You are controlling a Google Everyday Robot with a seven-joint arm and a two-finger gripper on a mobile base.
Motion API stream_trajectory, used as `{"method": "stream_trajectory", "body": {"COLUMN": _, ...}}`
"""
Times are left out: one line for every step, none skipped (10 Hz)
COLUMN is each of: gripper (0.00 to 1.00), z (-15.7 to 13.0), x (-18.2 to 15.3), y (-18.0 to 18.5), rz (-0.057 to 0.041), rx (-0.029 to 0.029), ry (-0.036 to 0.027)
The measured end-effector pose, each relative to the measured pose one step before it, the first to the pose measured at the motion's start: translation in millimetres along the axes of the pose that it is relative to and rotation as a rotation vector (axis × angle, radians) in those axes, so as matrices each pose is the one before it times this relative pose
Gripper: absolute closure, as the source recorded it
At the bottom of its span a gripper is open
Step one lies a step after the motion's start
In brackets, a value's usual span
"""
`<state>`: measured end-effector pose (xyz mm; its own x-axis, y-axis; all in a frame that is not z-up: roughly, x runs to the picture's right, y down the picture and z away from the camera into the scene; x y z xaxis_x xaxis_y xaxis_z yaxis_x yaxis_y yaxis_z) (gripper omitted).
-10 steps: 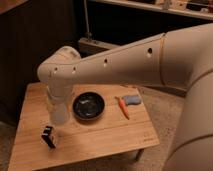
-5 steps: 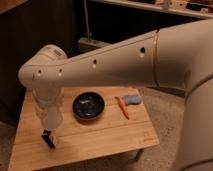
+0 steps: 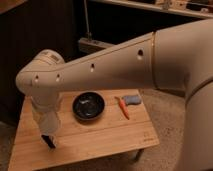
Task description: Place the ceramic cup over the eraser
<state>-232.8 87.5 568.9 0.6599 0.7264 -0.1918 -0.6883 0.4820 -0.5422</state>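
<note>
The ceramic cup [image 3: 51, 126] is a small pale shape hanging at the lower end of my arm, over the left front part of the wooden table [image 3: 115, 134]. My gripper [image 3: 48, 118] is shut on the cup and is mostly hidden by the wrist above it. Directly beneath the cup's lower rim the eraser [image 3: 49, 142], a small black block, sticks out on the table top. The cup is over it; I cannot tell how high, or whether they touch.
A wide black bowl [image 3: 88, 106] stands mid-table, right of the cup. Behind and right of it lie a thin orange stick [image 3: 123, 107] and a blue-grey oblong piece [image 3: 132, 99]. My thick white arm crosses the view from the right. Dark shelving stands behind the table.
The arm has swung left, carrying the cup from beside the bowl to right above the eraser, which is now partly covered.
</note>
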Motion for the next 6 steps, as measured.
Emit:
{"method": "stream_trajectory", "body": {"gripper": 1.0, "z": 2.89, "x": 1.68, "y": -0.02, "rz": -0.00364, "rx": -0.01489, "ry": -0.009}}
{"method": "stream_trajectory", "body": {"gripper": 1.0, "z": 2.43, "x": 0.31, "y": 1.0, "rz": -0.00409, "rx": -0.01359, "ry": -0.01028}}
{"method": "stream_trajectory", "body": {"gripper": 1.0, "z": 2.73, "x": -0.5, "y": 1.91, "rz": -0.00633, "rx": -0.01167, "ry": -0.00929}}
{"method": "stream_trajectory", "body": {"gripper": 1.0, "z": 2.73, "x": -0.17, "y": 2.37, "rz": -0.00445, "rx": -0.00567, "ry": -0.00454}}
{"method": "stream_trajectory", "body": {"gripper": 1.0, "z": 3.32, "x": -0.3, "y": 1.46, "rz": -0.006, "rx": -0.00216, "ry": 0.00038}}
{"method": "stream_trajectory", "body": {"gripper": 1.0, "z": 2.21, "x": -0.05, "y": 0.45, "rz": -0.00226, "rx": -0.00125, "ry": 0.00167}}
